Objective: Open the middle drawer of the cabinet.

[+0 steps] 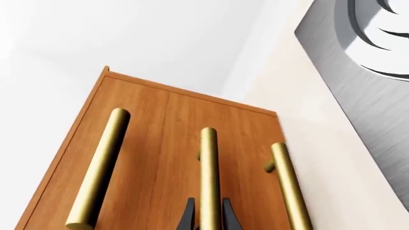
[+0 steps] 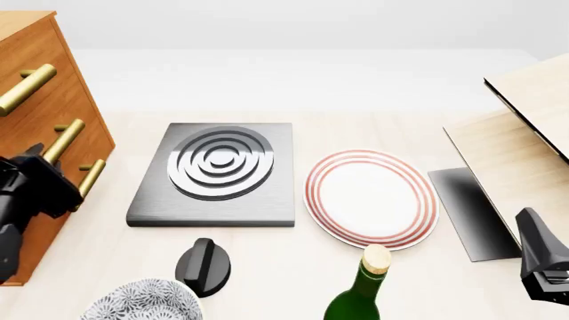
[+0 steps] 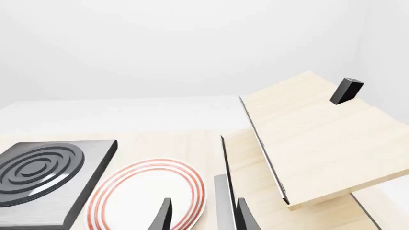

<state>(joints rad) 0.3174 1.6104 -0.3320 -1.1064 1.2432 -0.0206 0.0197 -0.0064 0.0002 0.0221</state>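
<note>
Black left gripper (image 1: 209,218) fingers astride middle drawer's (image 1: 191,158) round brass bar.

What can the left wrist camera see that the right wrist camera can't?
Only the left wrist view shows the cabinet, its three brass handles, and the left pincer straddling the middle drawer's handle. Only the right wrist view shows the striped plate, the pale wooden box and the right pincer. Both show the grey ringed slab.
</note>
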